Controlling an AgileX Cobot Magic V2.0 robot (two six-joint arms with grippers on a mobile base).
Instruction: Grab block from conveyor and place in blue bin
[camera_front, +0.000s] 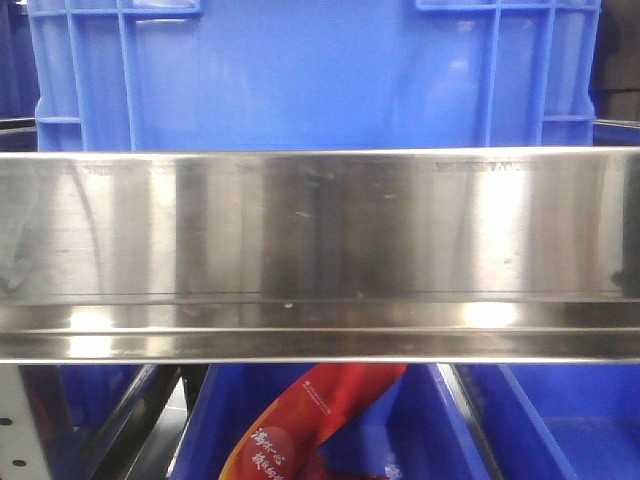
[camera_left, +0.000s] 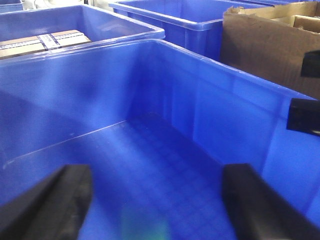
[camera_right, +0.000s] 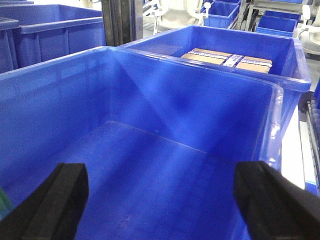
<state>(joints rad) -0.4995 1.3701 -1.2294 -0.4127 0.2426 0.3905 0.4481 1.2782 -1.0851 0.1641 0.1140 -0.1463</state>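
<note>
My left gripper is open and empty, and hangs inside a large blue bin, above its gridded floor. A blurred greenish patch lies between the fingers at the bottom edge; I cannot tell what it is. My right gripper is also open and empty, over the floor of a blue bin. A green sliver shows at the left edge. No block can be made out. The conveyor is out of view. The front view shows a blue bin behind a steel rail; neither gripper shows there.
A wide stainless steel rail crosses the front view, and below it a red packet lies in a lower blue bin. Neighbouring blue bins hold taped cardboard boxes. A brown open carton stands at the back right.
</note>
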